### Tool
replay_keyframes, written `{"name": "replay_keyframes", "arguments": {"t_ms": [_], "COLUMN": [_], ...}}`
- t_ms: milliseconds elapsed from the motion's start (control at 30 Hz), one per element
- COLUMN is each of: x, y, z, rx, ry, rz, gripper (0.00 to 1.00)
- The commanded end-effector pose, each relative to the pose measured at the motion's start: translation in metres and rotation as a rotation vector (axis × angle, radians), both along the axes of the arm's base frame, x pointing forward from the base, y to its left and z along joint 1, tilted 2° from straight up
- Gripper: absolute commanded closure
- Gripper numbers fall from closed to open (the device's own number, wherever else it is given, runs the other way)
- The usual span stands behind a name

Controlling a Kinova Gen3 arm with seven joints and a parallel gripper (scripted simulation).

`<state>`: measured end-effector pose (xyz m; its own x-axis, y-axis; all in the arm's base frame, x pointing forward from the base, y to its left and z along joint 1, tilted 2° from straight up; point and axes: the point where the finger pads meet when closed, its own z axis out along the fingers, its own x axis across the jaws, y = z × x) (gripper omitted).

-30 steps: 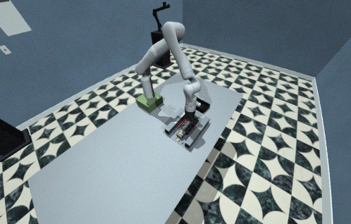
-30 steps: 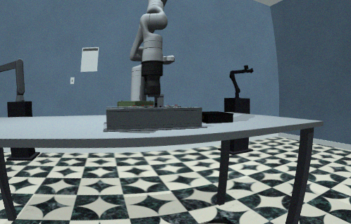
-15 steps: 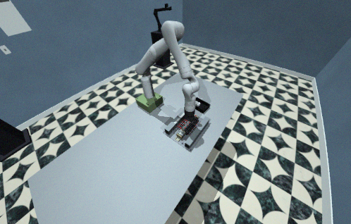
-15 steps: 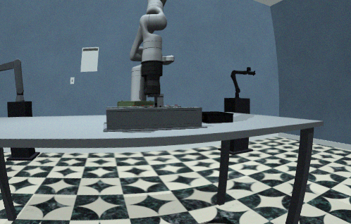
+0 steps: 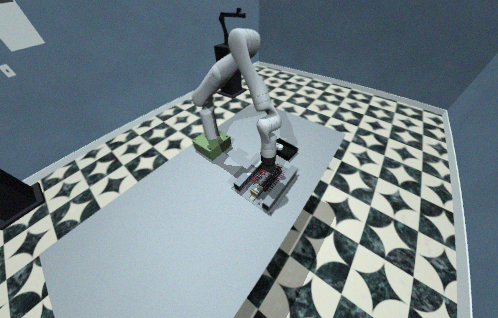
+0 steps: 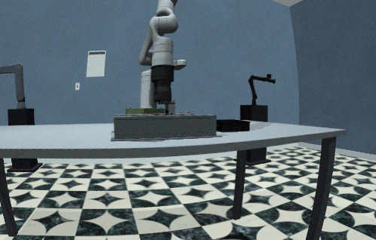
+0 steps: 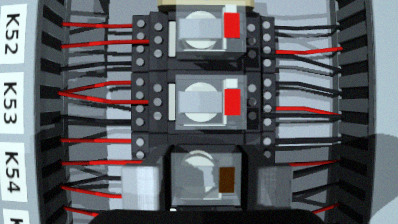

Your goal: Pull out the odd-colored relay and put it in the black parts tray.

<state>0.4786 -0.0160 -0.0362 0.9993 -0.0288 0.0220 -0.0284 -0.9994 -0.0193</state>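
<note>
The grey relay panel (image 5: 265, 183) (image 6: 164, 127) lies flat on the table. In the wrist view, the relays at K52 (image 7: 209, 35) and K53 (image 7: 210, 102) have red buttons. The relay at K54 (image 7: 206, 180) has an orange-brown button (image 7: 227, 180). My gripper (image 7: 205, 168) is shut on this K54 relay, one grey finger on each side (image 7: 141, 186) (image 7: 273, 186). The relay still sits down in its socket. My gripper (image 5: 268, 162) (image 6: 163, 99) stands straight down over the panel. The black parts tray (image 5: 287, 150) (image 6: 232, 124) sits just behind the panel.
The arm's green base block (image 5: 211, 145) stands on the table left of the panel. Red and black wires (image 7: 95, 100) run to both sides of the relay column. Other robot arms on black pedestals (image 6: 20, 113) (image 6: 254, 109) stand on the floor beyond the table.
</note>
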Motion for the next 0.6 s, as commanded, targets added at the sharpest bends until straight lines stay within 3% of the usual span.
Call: {"name": "replay_keyframes", "arguments": {"t_ms": [0,567], "x": [0.0007,0.0015], "y": [-0.0001,-0.0001], "z": [0.0009,0.001], "rx": [0.0,0.001], "ry": [-0.002,0.025], "rz": [0.0,0.0], "gripper": [1.0,1.0]}}
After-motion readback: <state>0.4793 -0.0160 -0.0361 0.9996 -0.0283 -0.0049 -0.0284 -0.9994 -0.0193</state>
